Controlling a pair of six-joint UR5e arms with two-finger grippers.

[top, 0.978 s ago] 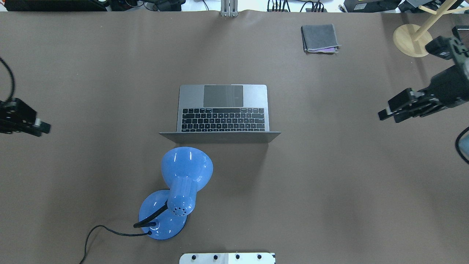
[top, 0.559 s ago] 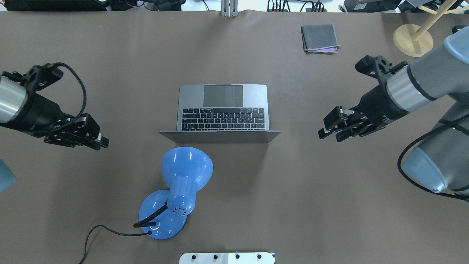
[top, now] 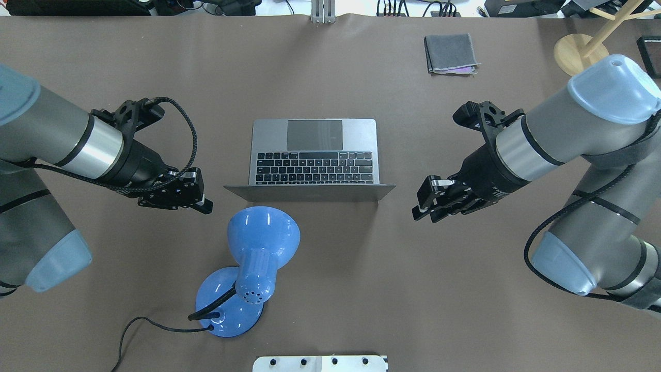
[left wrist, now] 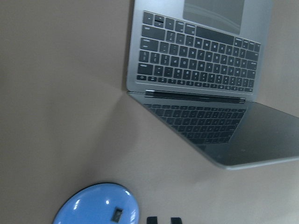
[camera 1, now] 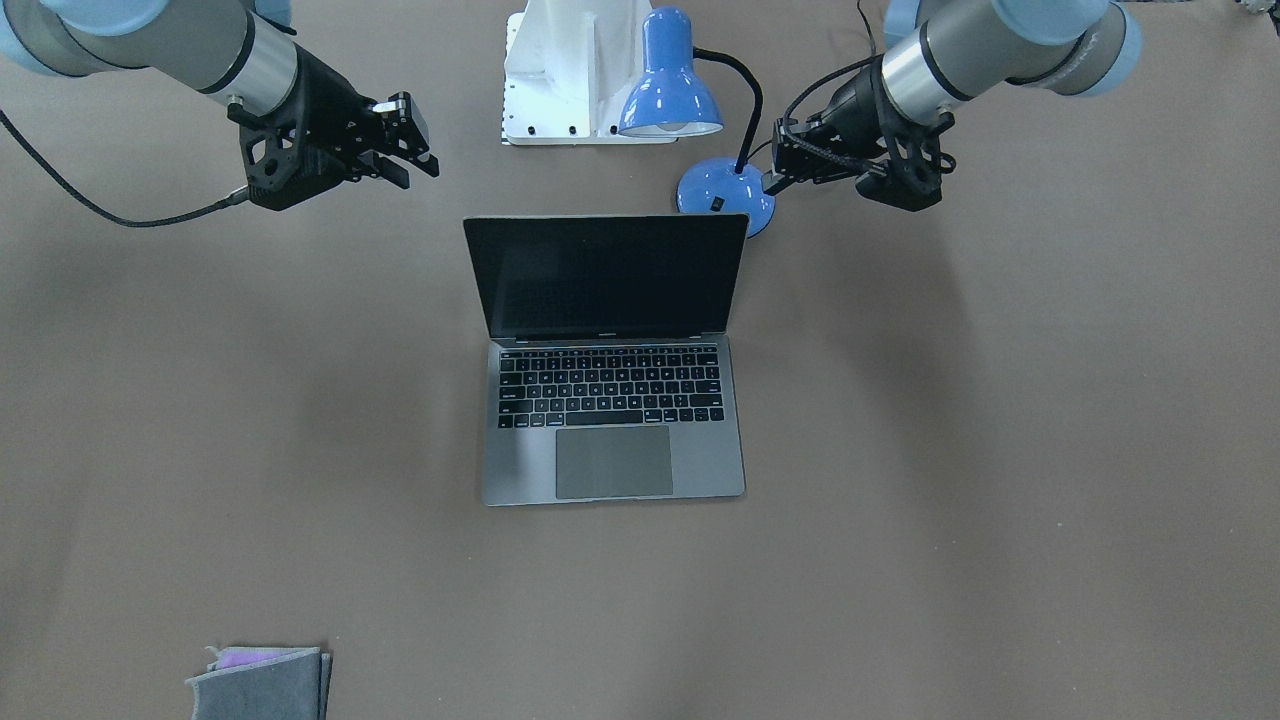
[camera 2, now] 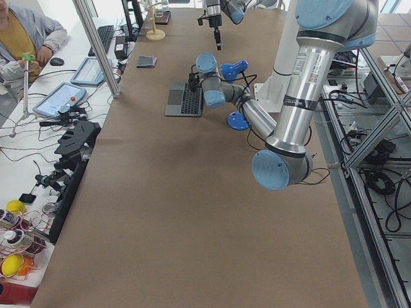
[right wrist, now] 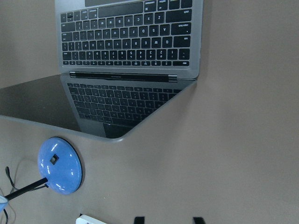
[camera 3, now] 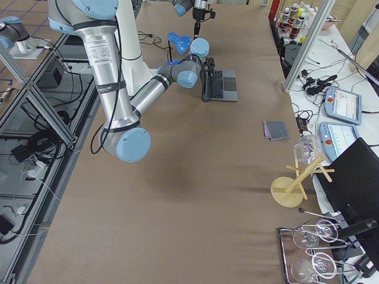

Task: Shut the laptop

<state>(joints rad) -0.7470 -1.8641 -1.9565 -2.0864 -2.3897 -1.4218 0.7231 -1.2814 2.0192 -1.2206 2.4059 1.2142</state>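
I see the laptop point(top: 315, 155) open at mid-table, screen upright, on the brown cover point(top: 465, 299). The left gripper point(top: 204, 206) hovers off one lid corner, fingers nearly together. The right gripper point(top: 424, 214) hovers off the other, fingers apart. A blue lamp point(top: 258, 243) stands on the robot's side of the lid, with a folded cloth at the far edge. A cluttered bench point(camera 2: 77, 83) runs along the table's far side.

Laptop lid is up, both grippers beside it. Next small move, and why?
Probably bring the right gripper in behind the upright lid of the laptop: nothing touches it yet, and the blue lamp crowds the side of the left gripper.
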